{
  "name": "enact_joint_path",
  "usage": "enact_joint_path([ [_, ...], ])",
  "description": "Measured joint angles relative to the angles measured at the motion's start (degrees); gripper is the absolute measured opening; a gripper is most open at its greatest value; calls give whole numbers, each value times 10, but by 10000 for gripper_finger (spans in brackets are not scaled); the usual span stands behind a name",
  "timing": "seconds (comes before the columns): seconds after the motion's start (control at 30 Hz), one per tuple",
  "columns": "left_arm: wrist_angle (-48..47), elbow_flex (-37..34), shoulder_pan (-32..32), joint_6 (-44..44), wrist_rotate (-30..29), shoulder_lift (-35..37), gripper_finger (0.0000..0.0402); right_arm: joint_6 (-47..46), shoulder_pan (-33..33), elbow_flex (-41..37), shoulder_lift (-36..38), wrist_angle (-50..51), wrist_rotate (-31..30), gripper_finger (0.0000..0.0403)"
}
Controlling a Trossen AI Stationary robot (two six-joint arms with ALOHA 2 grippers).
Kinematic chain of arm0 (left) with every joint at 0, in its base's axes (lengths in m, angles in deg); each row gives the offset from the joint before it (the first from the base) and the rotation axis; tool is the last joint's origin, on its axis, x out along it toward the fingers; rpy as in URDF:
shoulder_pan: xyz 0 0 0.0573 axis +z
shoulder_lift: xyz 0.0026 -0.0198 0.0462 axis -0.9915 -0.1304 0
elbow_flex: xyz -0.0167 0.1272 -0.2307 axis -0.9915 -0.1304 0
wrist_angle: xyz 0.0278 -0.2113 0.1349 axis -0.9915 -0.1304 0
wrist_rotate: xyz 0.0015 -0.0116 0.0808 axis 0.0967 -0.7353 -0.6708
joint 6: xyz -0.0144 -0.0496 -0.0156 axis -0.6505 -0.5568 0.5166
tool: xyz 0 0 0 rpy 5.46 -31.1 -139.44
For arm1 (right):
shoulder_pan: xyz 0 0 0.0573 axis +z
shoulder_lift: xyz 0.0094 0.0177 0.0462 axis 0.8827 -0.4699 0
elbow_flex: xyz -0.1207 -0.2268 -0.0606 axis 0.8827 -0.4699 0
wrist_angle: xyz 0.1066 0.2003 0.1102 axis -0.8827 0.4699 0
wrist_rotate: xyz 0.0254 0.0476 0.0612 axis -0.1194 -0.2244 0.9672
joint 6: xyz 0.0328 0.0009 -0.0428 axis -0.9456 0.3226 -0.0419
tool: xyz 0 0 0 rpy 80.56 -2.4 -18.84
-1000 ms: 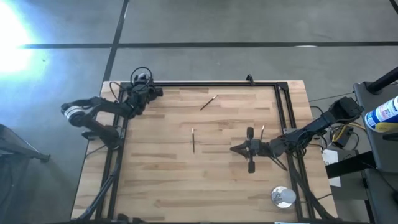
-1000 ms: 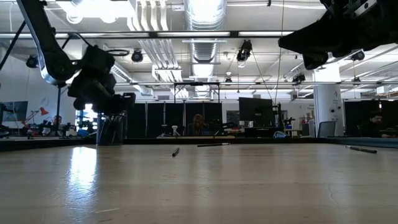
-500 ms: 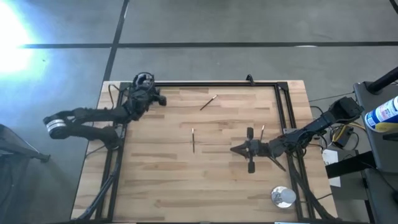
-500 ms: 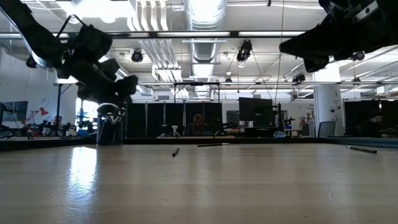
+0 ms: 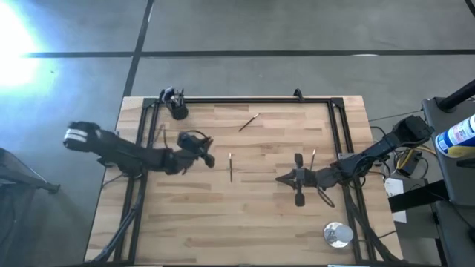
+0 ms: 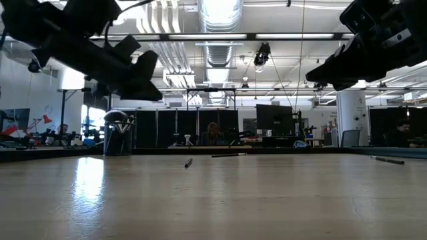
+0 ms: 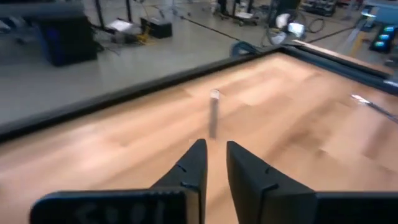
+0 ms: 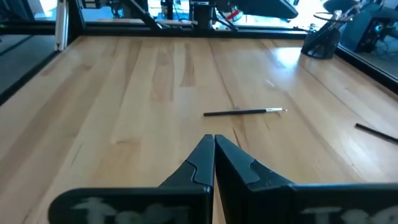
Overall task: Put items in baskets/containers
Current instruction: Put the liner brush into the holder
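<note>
The black cup (image 5: 178, 111) stands upright at the table's far left corner with brush handles sticking out of it; it also shows in the low view (image 6: 120, 137) and the right wrist view (image 8: 323, 40). Three slim brushes lie flat on the wood: one far of centre (image 5: 249, 122), one in the middle (image 5: 230, 167), one by the right arm (image 5: 312, 157). My left gripper (image 5: 206, 154) hovers left of the middle brush, open by a narrow gap (image 7: 214, 146) and empty; a brush (image 7: 213, 118) lies ahead of it. My right gripper (image 5: 280, 178) hovers right of centre, shut (image 8: 214, 140) and empty.
A shiny silver round object (image 5: 338, 234) sits near the table's near right corner. A black metal rail (image 5: 252, 99) runs along the far edge, with others down the left and right sides. Bare wood spreads across the near half (image 5: 237, 222).
My left gripper has left its place above the black cup at the far left corner and swung toward the table's near edge and right, ending close to the middle brush. The cup and the loose brushes have stayed where they were.
</note>
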State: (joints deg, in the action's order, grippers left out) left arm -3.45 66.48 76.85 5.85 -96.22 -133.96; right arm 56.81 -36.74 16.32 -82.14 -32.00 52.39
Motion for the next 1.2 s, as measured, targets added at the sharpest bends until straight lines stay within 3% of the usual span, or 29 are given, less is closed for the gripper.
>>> enact_joint_path([
  [0.13,-70,77,-4,-69,36,-70,30,10,0,0,0,0,-2,8],
  [0.3,-318,230,31,-177,109,-156,3,25,0,-1,0,2,-4,8],
  [0.43,-475,330,58,-256,161,-219,9,28,0,-5,0,2,-4,8],
  [0.57,-487,368,72,-286,260,-263,39,31,0,-7,0,1,-4,8],
  [0.63,-481,384,76,-296,281,-282,58,36,0,-7,0,1,-4,8],
  [0.9,-507,421,89,-301,295,-318,114,39,0,-7,0,0,-4,8],
  [1.2,-508,419,104,-311,297,-341,121,37,0,-7,0,-3,-4,8],
])
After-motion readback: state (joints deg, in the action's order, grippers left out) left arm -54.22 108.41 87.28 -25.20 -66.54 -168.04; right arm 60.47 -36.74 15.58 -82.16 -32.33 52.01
